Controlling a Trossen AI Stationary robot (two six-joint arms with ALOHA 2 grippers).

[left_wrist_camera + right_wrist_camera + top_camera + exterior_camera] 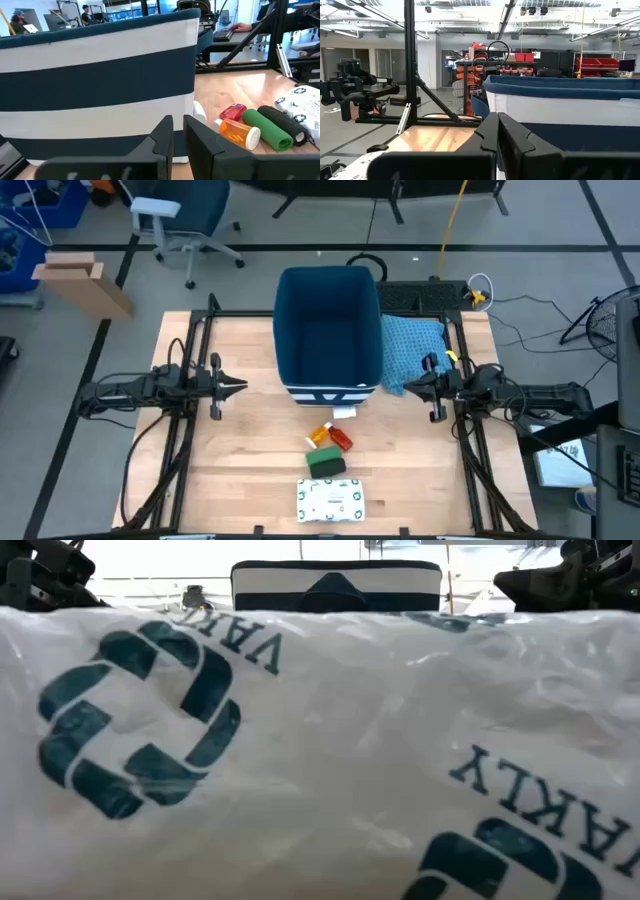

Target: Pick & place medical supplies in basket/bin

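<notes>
The deep dark blue bin (pixel 328 330) with a white-and-blue striped lower front (pixel 100 90) stands at the table's middle. In front of it lie a small orange bottle (pixel 320 436), a small red item (pixel 342 440), a green roll, a black roll and a flat white packet with green print (pixel 331 500). In the low view the packet (pixel 320 760) fills nearly everything. My left gripper (pixel 240 387) hovers left of the bin, fingers shut to a slit, with nothing in it. My right gripper (pixel 408 383) hovers right of the bin, shut, also with nothing in it.
A light blue patterned cloth (pixel 412 345) lies against the bin's right side, under my right gripper. Black frame rails (pixel 190 350) run along both sides of the table. Bare wood lies left and right of the supplies. People sit at desks beyond the table (pixel 235 27).
</notes>
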